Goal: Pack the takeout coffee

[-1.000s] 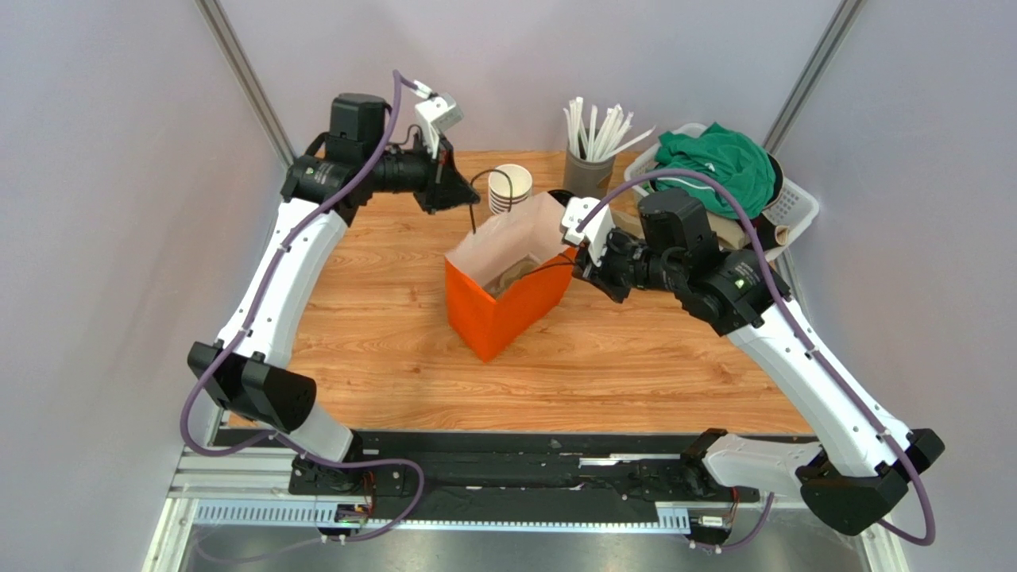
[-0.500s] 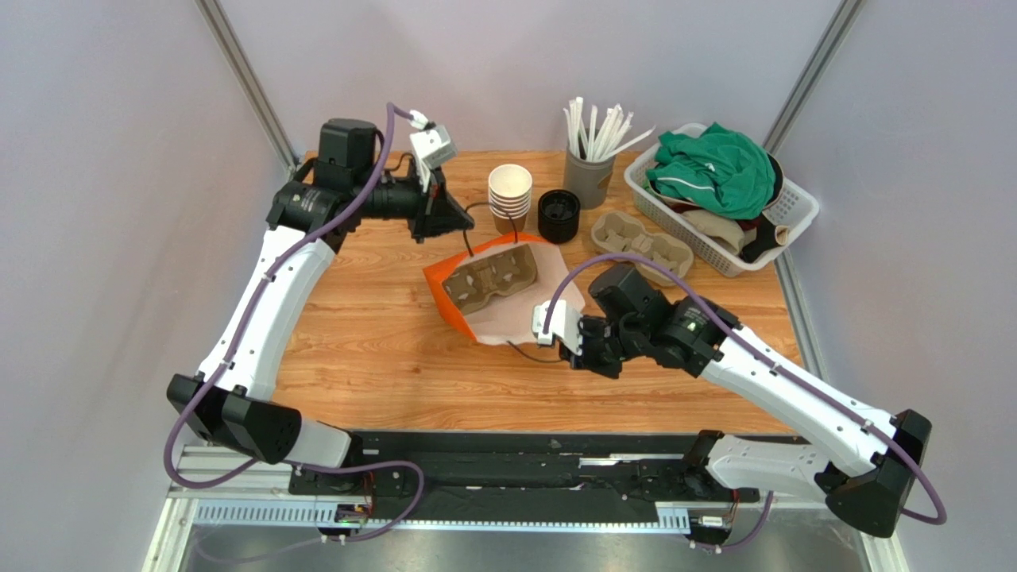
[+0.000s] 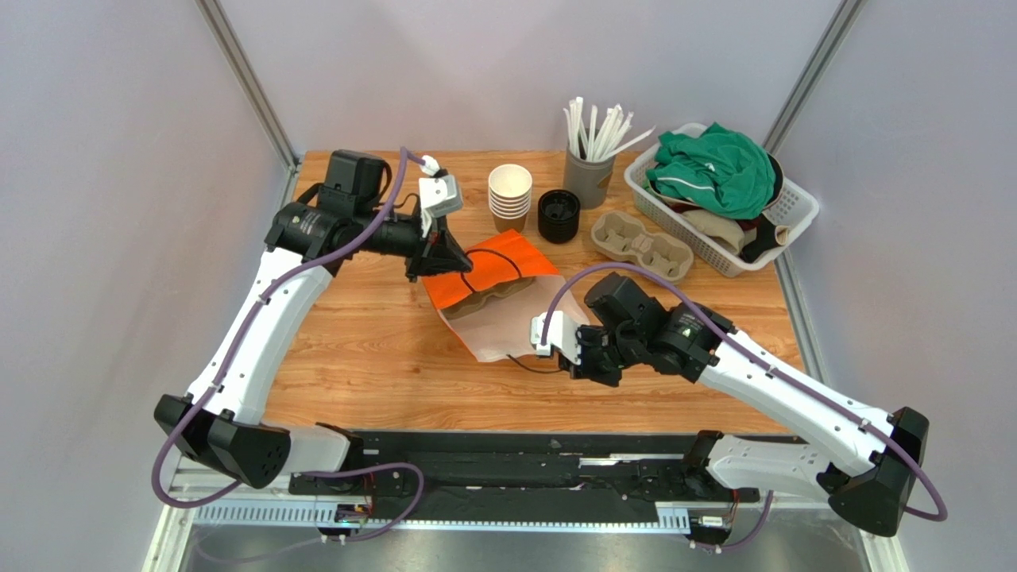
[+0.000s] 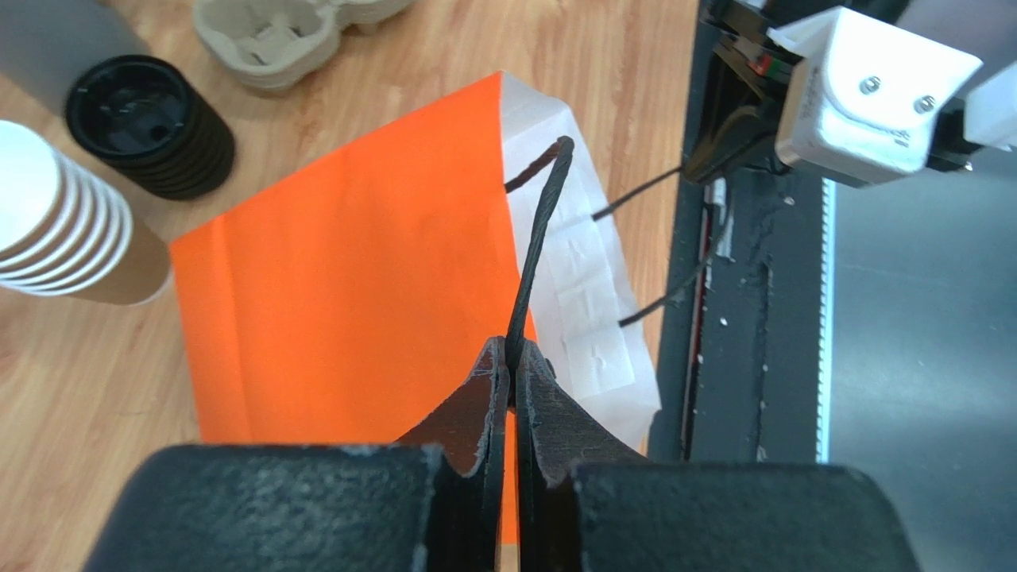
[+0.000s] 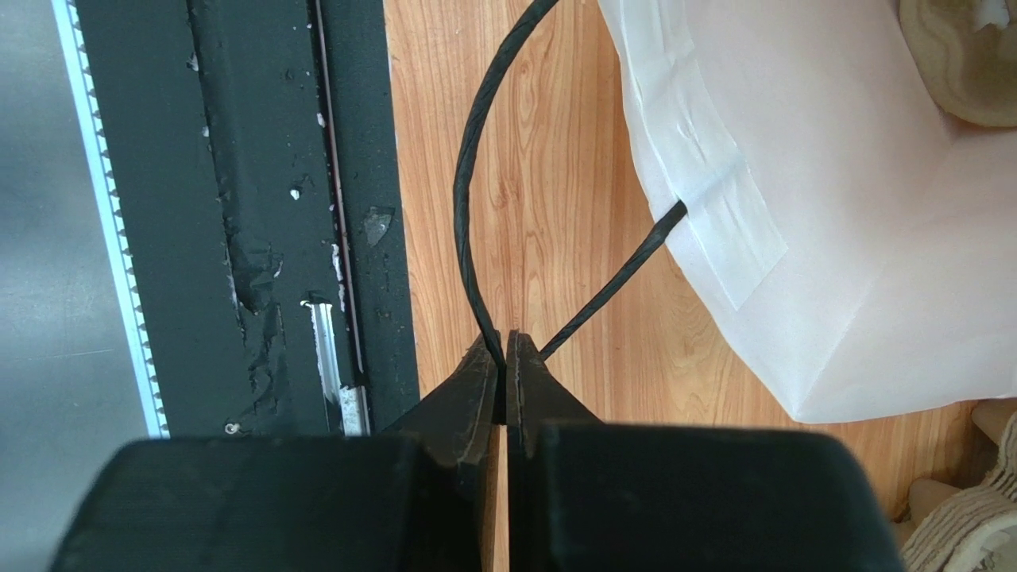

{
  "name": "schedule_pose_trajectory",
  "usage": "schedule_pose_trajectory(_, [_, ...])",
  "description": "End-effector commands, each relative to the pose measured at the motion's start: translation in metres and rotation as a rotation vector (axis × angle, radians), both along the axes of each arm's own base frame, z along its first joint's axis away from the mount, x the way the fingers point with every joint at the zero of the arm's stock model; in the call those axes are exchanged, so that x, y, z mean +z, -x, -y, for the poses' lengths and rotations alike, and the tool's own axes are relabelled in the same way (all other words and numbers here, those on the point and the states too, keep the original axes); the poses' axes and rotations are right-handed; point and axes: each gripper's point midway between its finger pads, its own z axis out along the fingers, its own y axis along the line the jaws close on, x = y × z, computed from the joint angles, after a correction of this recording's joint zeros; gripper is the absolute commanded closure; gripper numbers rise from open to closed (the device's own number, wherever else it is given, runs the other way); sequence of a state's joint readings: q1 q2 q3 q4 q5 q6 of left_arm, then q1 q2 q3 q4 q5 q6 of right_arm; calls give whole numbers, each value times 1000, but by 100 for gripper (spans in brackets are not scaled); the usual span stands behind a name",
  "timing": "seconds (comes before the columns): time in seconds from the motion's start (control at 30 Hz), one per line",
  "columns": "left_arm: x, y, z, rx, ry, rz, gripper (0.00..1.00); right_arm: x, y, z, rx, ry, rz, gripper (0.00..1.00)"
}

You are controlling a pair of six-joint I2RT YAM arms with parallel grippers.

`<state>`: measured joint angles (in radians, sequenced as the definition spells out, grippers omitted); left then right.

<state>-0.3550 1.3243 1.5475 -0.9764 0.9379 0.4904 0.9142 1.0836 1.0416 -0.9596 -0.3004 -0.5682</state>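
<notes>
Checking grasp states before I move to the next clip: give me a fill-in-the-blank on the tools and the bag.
The left tool is shut on a black ____ of the orange bag.
The orange bag lies on its ____, not upright.
The right tool pinches the other handle, its jaws ____.
Green cloth sits in the white ____.
Missing words: handle; side; shut; basket.

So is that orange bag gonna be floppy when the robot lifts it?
Probably floppy: the orange bag lies open on its side. Its thin cord handles bend in the left pincer and right pincer, so it may sag or swing. It looks light, though the cardboard tray inside adds weight.
</notes>
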Motion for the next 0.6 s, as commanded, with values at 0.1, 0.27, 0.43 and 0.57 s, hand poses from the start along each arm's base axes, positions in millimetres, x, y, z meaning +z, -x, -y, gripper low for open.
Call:
schedule_pose_trajectory(0.1, [-21,29,9,-134,-34,-23,95,4,3,-11,20,-35,-4,96])
schedule_pose_trajectory(0.27, [-29,30,9,-151,-51,-57,95,2,1,-11,13,-23,4,97])
schedule_pose_trajectory(0.43, [-26,26,10,-148,-59,-60,95,20,-10,-10,-1,-33,75,98])
schedule_pose_trajectory(0.57, [-9,7,10,-58,-60,-18,96,61,-33,-13,-51,-67,200,99])
